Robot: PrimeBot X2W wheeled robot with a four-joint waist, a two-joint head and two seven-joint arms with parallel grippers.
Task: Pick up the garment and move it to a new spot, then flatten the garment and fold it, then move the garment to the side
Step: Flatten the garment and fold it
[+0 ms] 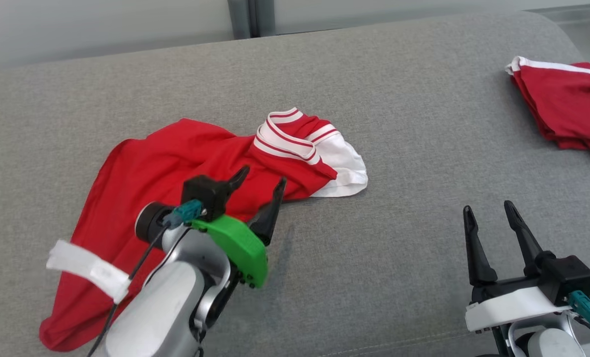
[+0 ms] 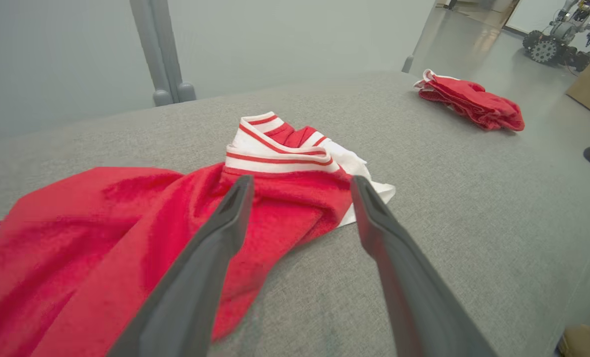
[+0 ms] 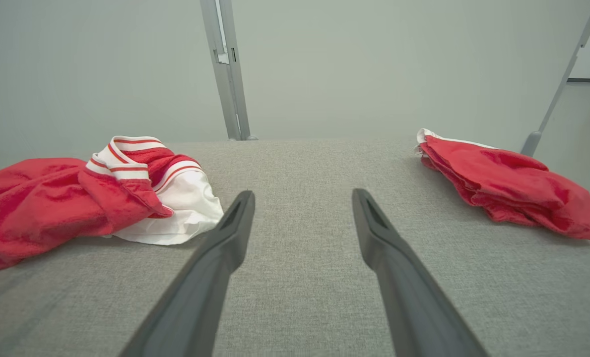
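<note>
Garment one (image 1: 175,163) lies crumpled, garment two (image 1: 567,104) folded.

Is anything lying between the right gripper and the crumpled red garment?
Nothing visible does. Bare grey surface is all that separates the open right gripper from the white edge of the crumpled garment. The folded red garment lies far to the right, out of the path.
</note>
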